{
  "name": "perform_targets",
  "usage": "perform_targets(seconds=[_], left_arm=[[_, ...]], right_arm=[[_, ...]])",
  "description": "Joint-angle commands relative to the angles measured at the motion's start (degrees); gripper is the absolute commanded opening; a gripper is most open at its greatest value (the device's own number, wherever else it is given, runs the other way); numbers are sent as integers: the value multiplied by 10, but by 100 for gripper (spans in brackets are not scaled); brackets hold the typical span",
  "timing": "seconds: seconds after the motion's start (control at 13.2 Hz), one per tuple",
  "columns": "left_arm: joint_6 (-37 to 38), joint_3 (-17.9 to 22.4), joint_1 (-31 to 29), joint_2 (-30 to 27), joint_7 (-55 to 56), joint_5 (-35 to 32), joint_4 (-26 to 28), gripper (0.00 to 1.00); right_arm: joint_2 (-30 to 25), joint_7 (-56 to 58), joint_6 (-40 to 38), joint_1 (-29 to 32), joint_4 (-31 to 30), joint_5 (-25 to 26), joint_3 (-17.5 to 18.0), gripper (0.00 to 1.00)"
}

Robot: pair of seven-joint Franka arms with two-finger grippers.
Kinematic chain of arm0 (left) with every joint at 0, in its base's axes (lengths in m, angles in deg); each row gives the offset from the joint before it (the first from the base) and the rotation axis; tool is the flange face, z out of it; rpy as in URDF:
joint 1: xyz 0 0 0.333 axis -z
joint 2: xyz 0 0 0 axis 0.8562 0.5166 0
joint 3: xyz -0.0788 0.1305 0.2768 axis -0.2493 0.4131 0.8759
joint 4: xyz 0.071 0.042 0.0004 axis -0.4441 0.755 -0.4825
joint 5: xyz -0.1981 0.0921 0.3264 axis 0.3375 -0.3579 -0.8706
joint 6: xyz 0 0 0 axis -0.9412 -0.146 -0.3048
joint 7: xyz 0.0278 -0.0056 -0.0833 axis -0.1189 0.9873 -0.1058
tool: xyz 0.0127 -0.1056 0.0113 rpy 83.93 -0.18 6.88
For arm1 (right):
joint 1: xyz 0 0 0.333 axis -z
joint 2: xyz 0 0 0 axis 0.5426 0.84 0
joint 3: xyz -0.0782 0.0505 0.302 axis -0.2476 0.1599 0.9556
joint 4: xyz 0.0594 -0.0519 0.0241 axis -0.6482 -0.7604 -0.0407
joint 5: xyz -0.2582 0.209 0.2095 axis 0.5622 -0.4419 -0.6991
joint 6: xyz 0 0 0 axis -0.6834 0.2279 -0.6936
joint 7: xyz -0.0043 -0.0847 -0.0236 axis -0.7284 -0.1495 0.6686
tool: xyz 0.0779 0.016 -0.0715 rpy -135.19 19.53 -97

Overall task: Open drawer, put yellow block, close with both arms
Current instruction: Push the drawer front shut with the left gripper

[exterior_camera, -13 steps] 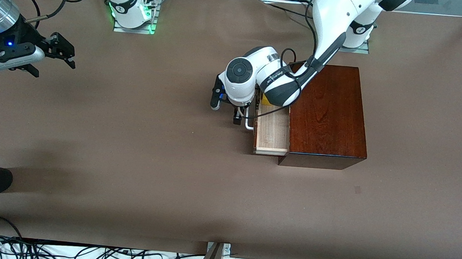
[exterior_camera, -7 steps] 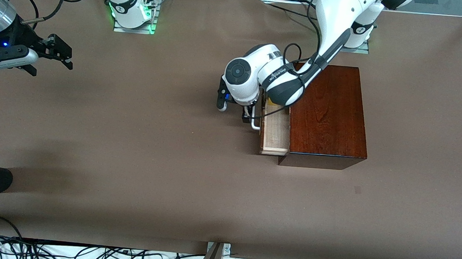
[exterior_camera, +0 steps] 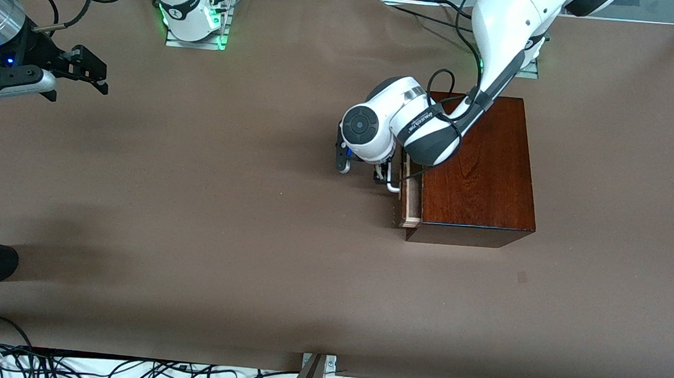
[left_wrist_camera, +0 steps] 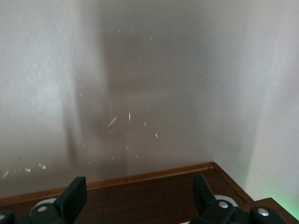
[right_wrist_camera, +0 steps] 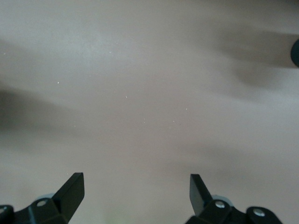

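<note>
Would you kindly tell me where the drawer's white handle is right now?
In the front view, the white handle is at the front of the nearly shut drawer of the wooden box, just under the left end effector, toward the left arm's end of the table.

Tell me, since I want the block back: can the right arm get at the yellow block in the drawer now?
Probably not. The drawer is nearly shut, the block out of sight, the left end effector at its handle. The right end effector waits, open, over the right arm's end.

drawer [exterior_camera: 411, 197]: dark reddish-brown glossy box's sliding tray, pale raw-wood inside, white bar handle, out by only a narrow strip toward the right arm's end | yellow block: not visible | box upright on table, near left arm's base
</note>
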Motion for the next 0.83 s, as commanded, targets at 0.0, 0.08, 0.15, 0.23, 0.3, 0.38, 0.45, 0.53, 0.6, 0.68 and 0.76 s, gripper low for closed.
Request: perform_targets(seconds=[0.0,0.08,0.15,0.23,0.3,0.38,0.45,0.53,0.6,0.68,0.76], left_arm=[[13,-2,-24,-17,-48,-13,14,100],[13,-2,-24,-17,-48,-13,14,100],[13,-2,-24,-17,-48,-13,14,100],[15,-2,-25,-17,-49,-13,14,100],[19,-2,-31,-17,-50,-13,15,100],[27,-2,-34,-18,-50,-13,15,100],[28,-2,-35,-18,-51,-13,15,100],[32,-2,-38,-18,-51,-13,15,100],[36,-2,-38,-18,-51,-13,15,100],[37,-2,-38,-19,-51,-13,15,100],[37,-2,-38,-19,-50,-13,15,100]], right_arm=[[0,-41,-13,5,15,2,3,100],[0,-37,-14,6,15,1,1,100],[1,-37,-24,6,16,1,-1,100],[0,-35,-38,6,19,1,-2,100],[-1,-36,-48,6,19,1,-2,100],[-2,-37,-54,6,20,1,-2,100],[0,-37,-54,6,24,2,-2,100],[3,-37,-54,7,23,2,-2,100],[4,-37,-54,7,23,2,-5,100],[4,-37,-54,7,23,2,-8,100],[4,-37,-51,7,23,2,-8,100]])
